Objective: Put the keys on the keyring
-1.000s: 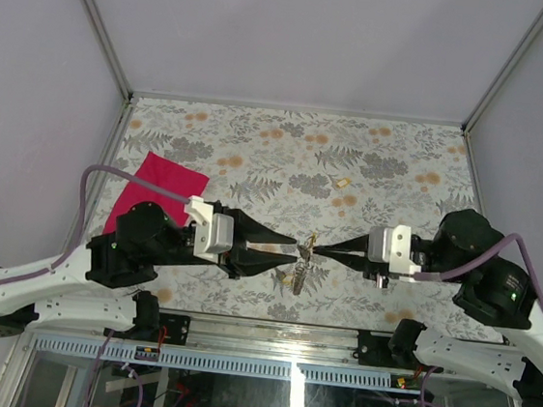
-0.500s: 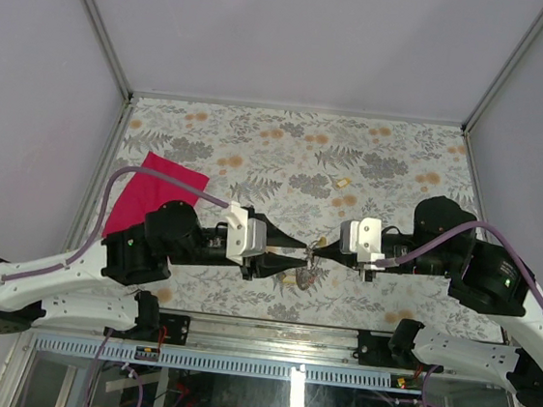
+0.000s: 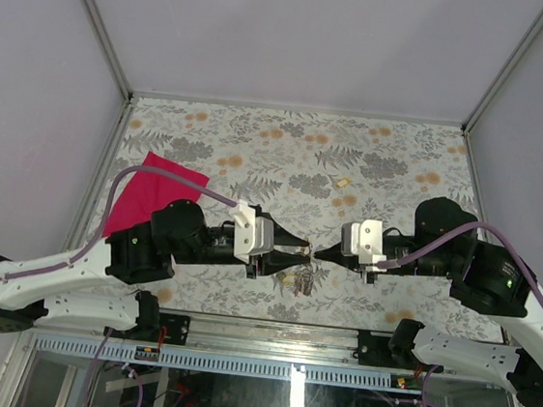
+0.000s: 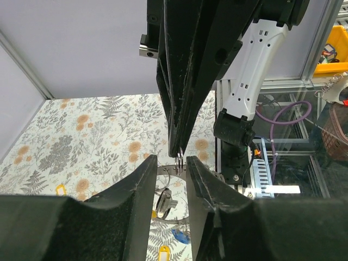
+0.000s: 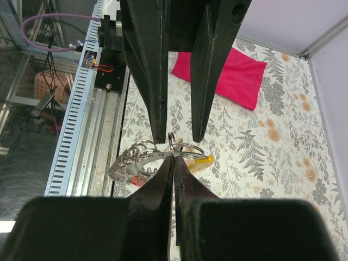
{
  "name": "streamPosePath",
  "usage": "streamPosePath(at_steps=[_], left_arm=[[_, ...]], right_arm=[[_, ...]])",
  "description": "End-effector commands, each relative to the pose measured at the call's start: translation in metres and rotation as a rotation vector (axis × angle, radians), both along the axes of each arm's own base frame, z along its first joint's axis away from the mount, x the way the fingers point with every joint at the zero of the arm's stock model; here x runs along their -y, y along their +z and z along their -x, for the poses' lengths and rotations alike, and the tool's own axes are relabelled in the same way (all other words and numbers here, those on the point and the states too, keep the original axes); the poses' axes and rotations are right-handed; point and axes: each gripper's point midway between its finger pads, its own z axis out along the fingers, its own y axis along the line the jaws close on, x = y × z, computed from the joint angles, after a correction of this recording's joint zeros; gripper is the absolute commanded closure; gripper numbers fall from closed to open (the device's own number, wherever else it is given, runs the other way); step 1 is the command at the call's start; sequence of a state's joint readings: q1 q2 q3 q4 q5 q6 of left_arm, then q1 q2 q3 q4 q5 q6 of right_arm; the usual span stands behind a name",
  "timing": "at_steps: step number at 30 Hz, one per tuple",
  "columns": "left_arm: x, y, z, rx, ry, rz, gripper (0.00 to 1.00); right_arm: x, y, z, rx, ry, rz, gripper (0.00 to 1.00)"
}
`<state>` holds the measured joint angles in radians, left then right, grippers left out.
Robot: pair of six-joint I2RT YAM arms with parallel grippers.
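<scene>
Both hands meet tip to tip above the near strip of the counter [image 3: 402, 159], close to its front rail [image 3: 268, 325]; neither rests on the surface.

Right hand [image 3: 318, 254]: fingers pressed together, pinching the wire of the keyring [image 5: 187, 147]; the ring is held off the counter.

Left hand [image 3: 301, 251]: fingers apart, one tip on each side of the ring; whether either pad touches it cannot be told.

Keys [image 3: 300, 280]: a bunch hangs from the ring just below the two tips; yellow, red and blue caps are visible in the wrist views.

One more key [image 3: 344, 182], yellow-capped, lies alone on the counter, well apart from the hands, toward the far wall.

Red cloth [image 3: 147, 190]: lies flat by the left edge, partly under the left arm's cable, well apart from the ring.

Side walls stand well away from both hands; the front rail is the nearest edge.
</scene>
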<state>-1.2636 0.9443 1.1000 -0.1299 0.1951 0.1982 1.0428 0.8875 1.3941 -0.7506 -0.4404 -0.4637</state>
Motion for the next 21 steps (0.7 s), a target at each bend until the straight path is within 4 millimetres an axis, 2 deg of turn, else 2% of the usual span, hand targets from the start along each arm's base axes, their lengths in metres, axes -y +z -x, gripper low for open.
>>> streamPosePath(at_steps=[1,10,14,18,21], left_arm=[[0.000,0.020,-0.002,0.026,0.014,0.040,0.72],[0.003,0.016,-0.003,0.023,0.009,0.019,0.83],[0.004,0.017,-0.002,0.022,0.005,0.017,0.99],[0.002,0.022,0.000,0.018,-0.005,0.032,1.00],[-0.005,0.036,0.006,0.018,-0.015,0.112,1.00]], right_arm=[[-0.002,0.031,0.007,0.038,0.031,-0.104,1.00],[-0.002,0.030,0.008,0.030,0.036,-0.109,1.00],[-0.003,0.030,0.009,0.021,0.040,-0.113,1.00],[-0.003,0.036,0.010,0.032,0.038,-0.145,0.99],[-0.001,0.042,0.009,0.044,0.025,-0.190,0.90]])
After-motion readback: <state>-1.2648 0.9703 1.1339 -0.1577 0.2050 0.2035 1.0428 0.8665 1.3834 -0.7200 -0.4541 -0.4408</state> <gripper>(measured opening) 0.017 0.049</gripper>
